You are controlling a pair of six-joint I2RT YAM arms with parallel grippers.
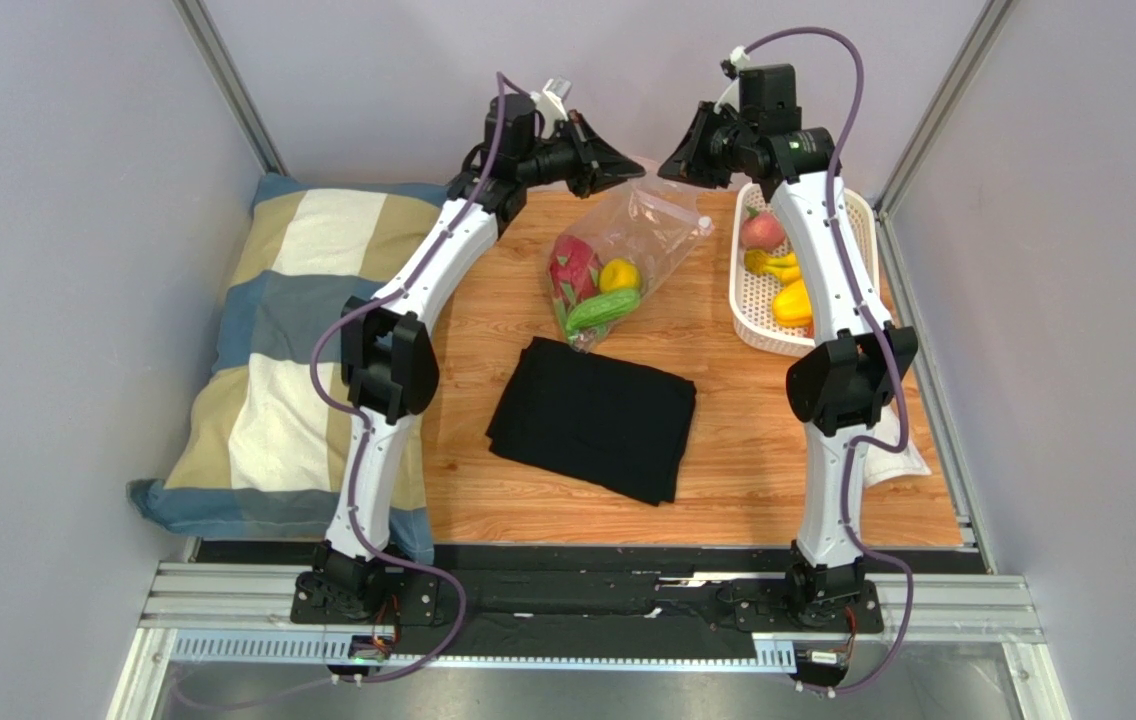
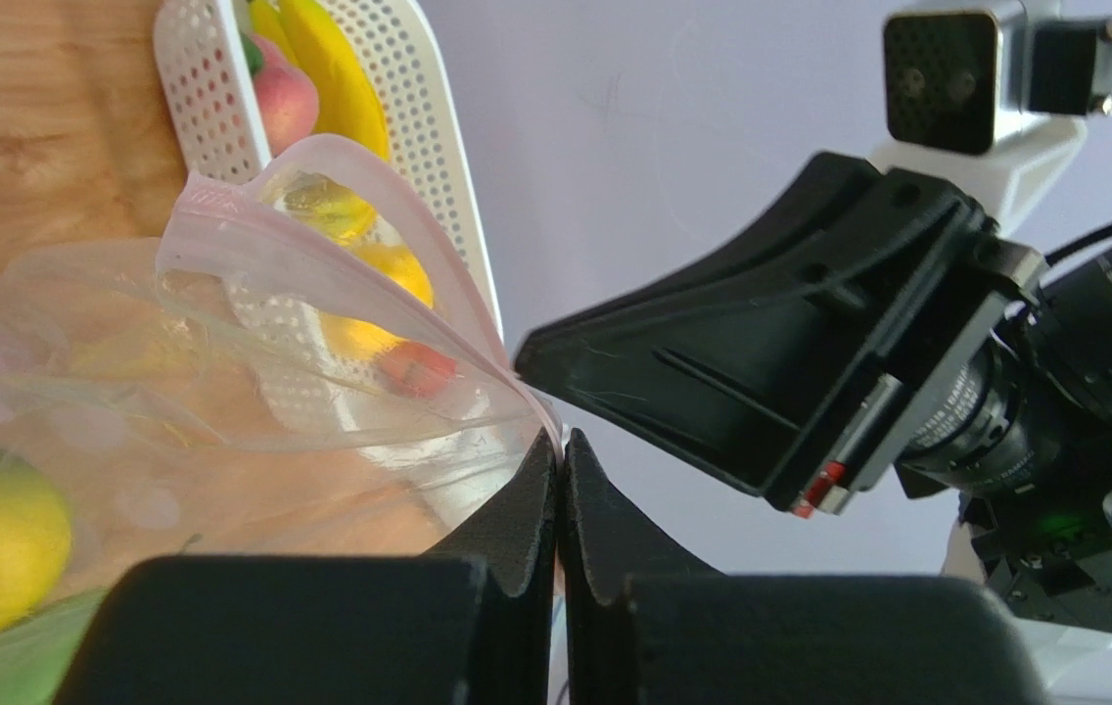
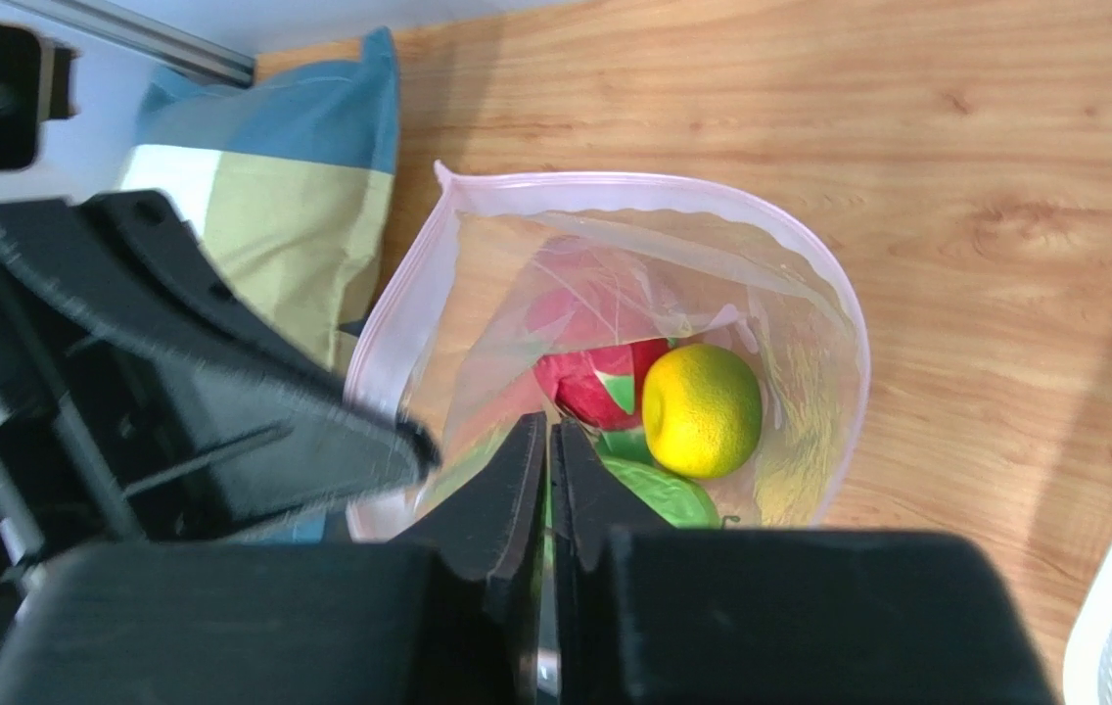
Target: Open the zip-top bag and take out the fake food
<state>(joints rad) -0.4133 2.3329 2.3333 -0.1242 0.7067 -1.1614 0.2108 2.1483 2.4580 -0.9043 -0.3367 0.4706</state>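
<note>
The left arm (image 1: 432, 263) and right arm (image 1: 827, 255) share white links, black joint housings, looping purple cables (image 1: 815, 30) and black, wedge-shaped gripper fingers (image 2: 753, 367).

Clear bag (image 3: 809, 353), pink zip strip (image 3: 621, 181); past black fingers (image 3: 511, 492): yellow fruit (image 3: 702, 409), pink-red fruit (image 3: 594, 379), green piece (image 3: 661, 497). White perforated basket (image 1: 741, 308). Blue-cream checked pillow (image 1: 281, 360). Black cloth (image 1: 594, 417).
</note>
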